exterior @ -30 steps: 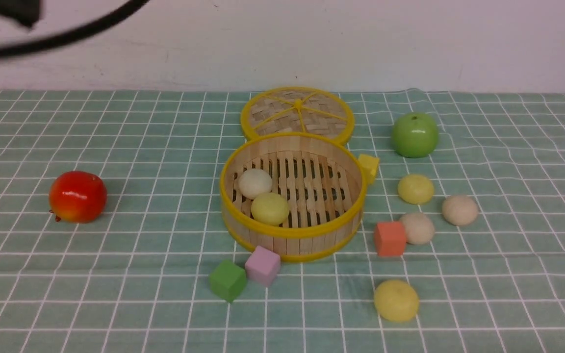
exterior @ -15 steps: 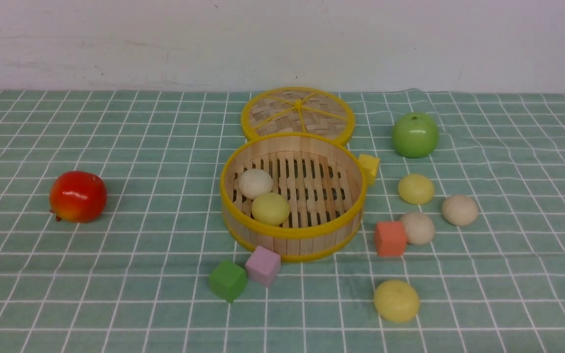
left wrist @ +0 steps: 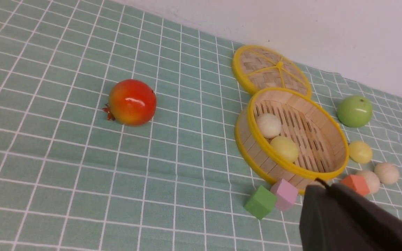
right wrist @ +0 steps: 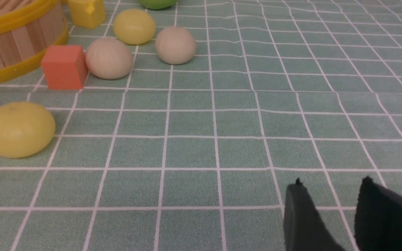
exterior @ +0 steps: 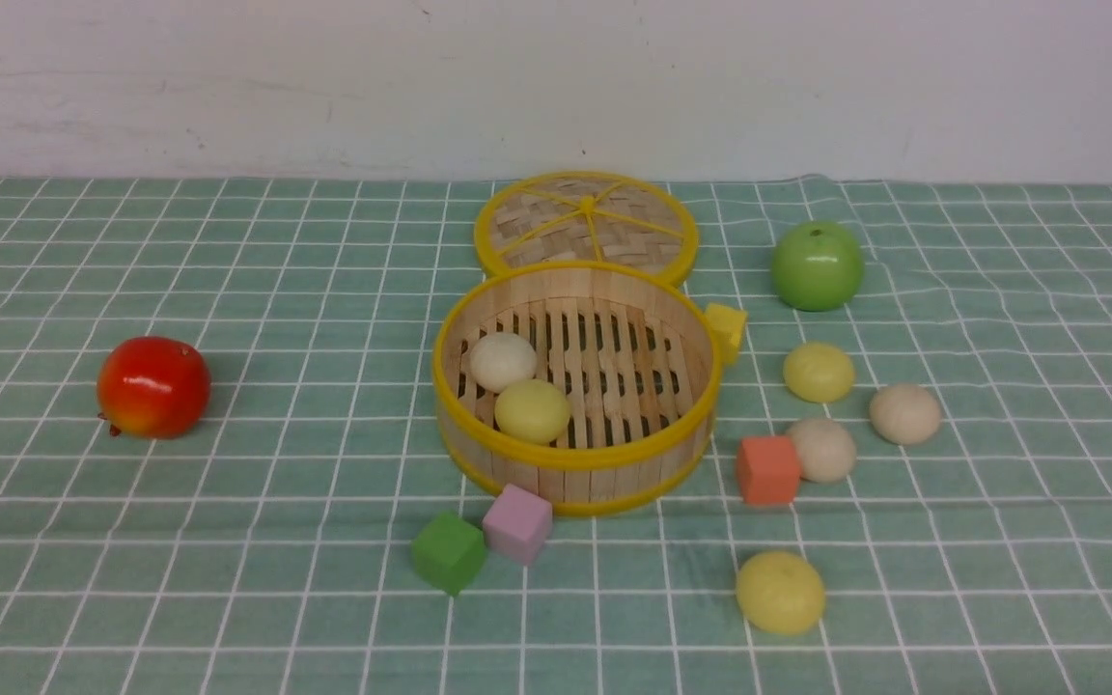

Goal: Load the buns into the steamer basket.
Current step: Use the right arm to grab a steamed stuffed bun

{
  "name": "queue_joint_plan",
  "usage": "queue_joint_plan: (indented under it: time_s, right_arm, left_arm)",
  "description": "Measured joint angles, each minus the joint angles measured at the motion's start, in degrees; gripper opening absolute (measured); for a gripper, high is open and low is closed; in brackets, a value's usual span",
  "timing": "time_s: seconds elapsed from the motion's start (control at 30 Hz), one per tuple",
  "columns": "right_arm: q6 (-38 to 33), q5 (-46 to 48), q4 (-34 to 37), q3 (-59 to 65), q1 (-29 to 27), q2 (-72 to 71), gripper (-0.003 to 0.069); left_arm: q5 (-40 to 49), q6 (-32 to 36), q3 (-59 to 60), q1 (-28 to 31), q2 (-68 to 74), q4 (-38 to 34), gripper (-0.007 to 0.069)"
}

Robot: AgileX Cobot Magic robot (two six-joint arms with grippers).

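From the front, we see the steamer basket (exterior: 566, 478) upright in the middle of the bench (exterior: 228, 598), which carries a green checked cloth. Two buns lie on its slatted floor, toward its left side and close together: the inner cream bun (exterior: 503, 361) and, nearer us, the inner yellow bun (exterior: 532, 410). Four more lie on the cloth to the basket's right. These are the far yellow bun (exterior: 819, 372), the right-hand cream bun (exterior: 905, 413), the middle cream bun (exterior: 824, 449) touching an orange cube (exterior: 767, 469), and the near yellow bun (exterior: 780, 592), alone toward us. The lid (exterior: 585, 224) lies flat just behind the basket. A yellow cube (exterior: 727, 328) sits against the basket's right wall. A pink cube (exterior: 516, 522) sits at its front wall, with a green cube (exterior: 447, 551) just beside it. A green apple (exterior: 817, 265) stands beyond the loose buns, and a red fruit (exterior: 152, 386) lies well apart on the left.

In the left wrist view, the left jaws show as one dark block with no gap, closed on nothing. The basket and its two buns lie beyond them.

In the right wrist view, the right jaws show as two dark tips with cloth visible between them. They are partly open, hold nothing and sit over bare cloth. The near yellow bun is the closest to them, yet well apart.
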Motion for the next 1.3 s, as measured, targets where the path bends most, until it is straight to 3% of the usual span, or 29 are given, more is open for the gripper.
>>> queue_joint_plan:
  time_s: [0.23,0.37,0.67,1.17,1.3]
  right_arm:
    - [0.0,0.0,0.0,0.0,0.0,0.0,0.0239]
    - [0.0,0.0,0.0,0.0,0.0,0.0,0.0239]
    - [0.0,0.0,0.0,0.0,0.0,0.0,0.0239]
    - [0.0,0.0,0.0,0.0,0.0,0.0,0.0239]
    - [0.0,0.0,0.0,0.0,0.0,0.0,0.0239]
  left_arm:
    - [-0.4,0.0,0.3,0.0,0.1,0.1,-0.0014]
    - [-5.1,0.0,6.2,0.5,-0.1,1.6,-0.0014]
    - [-24.3,1.7,30.6,12.0,-14.2,1.3,-0.0013]
    - [-28.0,12.3,53.9,22.0,-22.4,0.2,-0.0008]
    - [-30.2,14.0,54.4,22.8,-22.4,0.1,-0.0007]
